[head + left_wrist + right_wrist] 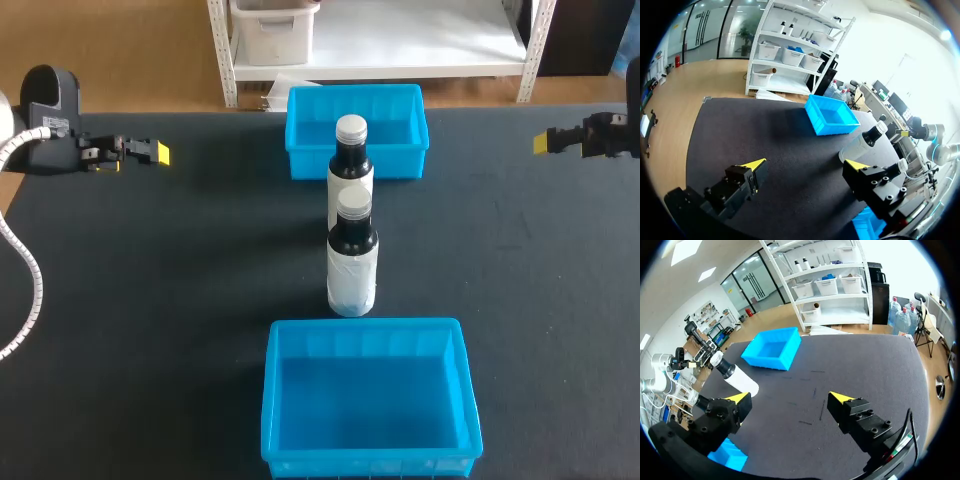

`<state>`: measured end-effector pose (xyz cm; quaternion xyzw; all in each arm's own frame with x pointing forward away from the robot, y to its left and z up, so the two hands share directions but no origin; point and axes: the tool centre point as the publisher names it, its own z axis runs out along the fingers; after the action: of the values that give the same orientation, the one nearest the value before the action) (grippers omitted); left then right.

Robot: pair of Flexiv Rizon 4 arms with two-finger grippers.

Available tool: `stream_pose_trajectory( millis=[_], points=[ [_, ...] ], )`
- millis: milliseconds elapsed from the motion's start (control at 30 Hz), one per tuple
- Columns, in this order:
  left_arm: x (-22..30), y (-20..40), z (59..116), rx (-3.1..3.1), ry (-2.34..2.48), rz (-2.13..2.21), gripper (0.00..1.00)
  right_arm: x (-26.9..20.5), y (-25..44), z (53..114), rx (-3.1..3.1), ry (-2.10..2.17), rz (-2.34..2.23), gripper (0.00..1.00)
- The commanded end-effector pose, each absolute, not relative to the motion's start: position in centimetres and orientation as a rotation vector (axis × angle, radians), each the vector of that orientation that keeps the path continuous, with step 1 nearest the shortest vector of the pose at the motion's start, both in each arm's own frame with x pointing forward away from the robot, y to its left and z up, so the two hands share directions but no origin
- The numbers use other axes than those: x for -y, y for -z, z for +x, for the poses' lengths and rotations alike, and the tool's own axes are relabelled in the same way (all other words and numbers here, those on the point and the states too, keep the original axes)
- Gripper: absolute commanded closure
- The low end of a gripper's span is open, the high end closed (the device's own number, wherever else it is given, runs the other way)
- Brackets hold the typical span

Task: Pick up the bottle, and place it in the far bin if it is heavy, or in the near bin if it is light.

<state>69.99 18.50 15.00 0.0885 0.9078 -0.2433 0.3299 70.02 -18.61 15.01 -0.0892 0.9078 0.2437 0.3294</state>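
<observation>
Head view has two bottles upright in the middle of the black table (150,300). The nearer bottle (352,265) stands right in front of the farther bottle (351,165), and both are lined up between the far bin (302,140) and the near bin (290,420). Both arms sit out at the sides, well apart from them.

Left gripper (807,165): fingers spread wide, nothing between them, bottles ahead and off past one finger, far bin further ahead.

Right gripper (790,397): same deal, fingers wide apart, holding nothing. One bottle sits just beyond one fingertip, and the near bin is low beside that same finger.
</observation>
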Motion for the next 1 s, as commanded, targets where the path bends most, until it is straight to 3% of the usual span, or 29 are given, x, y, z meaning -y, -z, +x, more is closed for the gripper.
stream_pose_trajectory(
  millis=[33, 433, 567, 800, 1000],
  points=[
    [-18.5, -15.0, 70.0, -2.374, 0.636, 0.231, 0.00, 18.5, -15.0, 69.9, -2.375, -0.633, -0.231, 0.00],
    [-18.5, -15.0, 70.0, -2.374, 0.636, 0.231, 0.00, 18.5, -15.0, 69.9, -2.375, -0.633, -0.231, 0.00],
    [-18.5, -15.0, 70.0, -2.374, 0.636, 0.231, 0.00, 18.8, -15.6, 70.6, -2.329, -0.720, -0.635, 0.00],
    [-18.5, -15.0, 70.0, -2.374, 0.636, 0.231, 0.00, 18.2, -17.6, 68.2, -2.029, -0.947, -1.976, 0.00],
    [-18.5, -15.0, 70.0, -2.374, 0.636, 0.231, 0.00, 18.2, -17.6, 68.2, -2.029, -0.947, -1.976, 0.00]
  ],
)
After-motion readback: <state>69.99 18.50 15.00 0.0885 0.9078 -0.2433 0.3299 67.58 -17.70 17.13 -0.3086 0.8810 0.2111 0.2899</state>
